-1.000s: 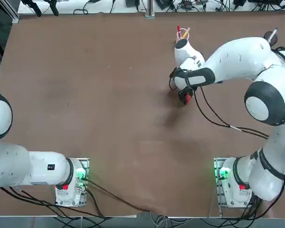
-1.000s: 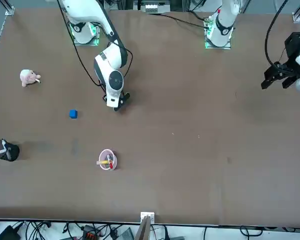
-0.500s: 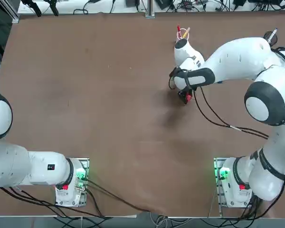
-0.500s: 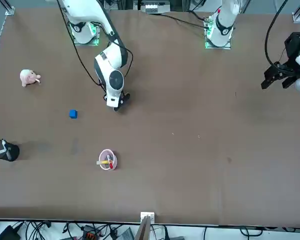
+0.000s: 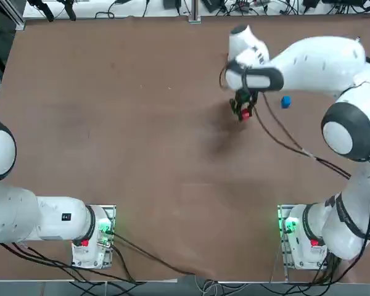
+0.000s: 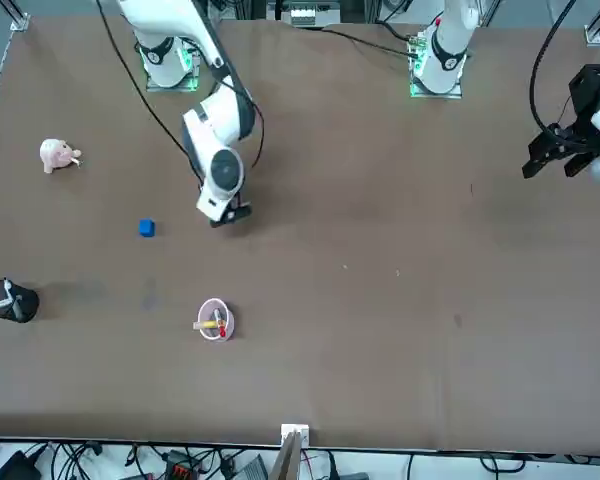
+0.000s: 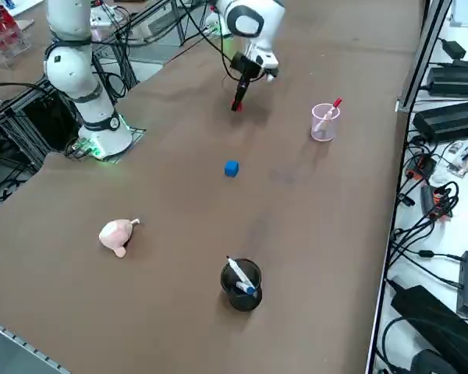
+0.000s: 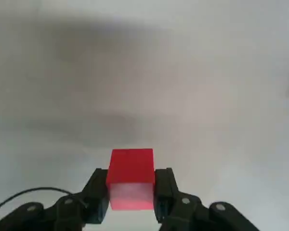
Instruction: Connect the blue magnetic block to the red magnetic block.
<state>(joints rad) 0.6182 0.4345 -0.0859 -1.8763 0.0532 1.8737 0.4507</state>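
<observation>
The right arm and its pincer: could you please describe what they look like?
The right arm has glossy white, rounded segments with dark grey bands and rings at the joints, and black cables running loosely along it. Its base shows a green light and a small red patch. The right pincer is black, with two blocky fingers and round, silvery screw heads.

This looks like a robotics lab: robot arms (image 5: 320, 65) bolted to a broad brown table (image 5: 142, 123), with metal framing (image 7: 417, 54), black power adapters (image 7: 441, 323) and tangled cables (image 7: 413, 234) along its edges.
</observation>
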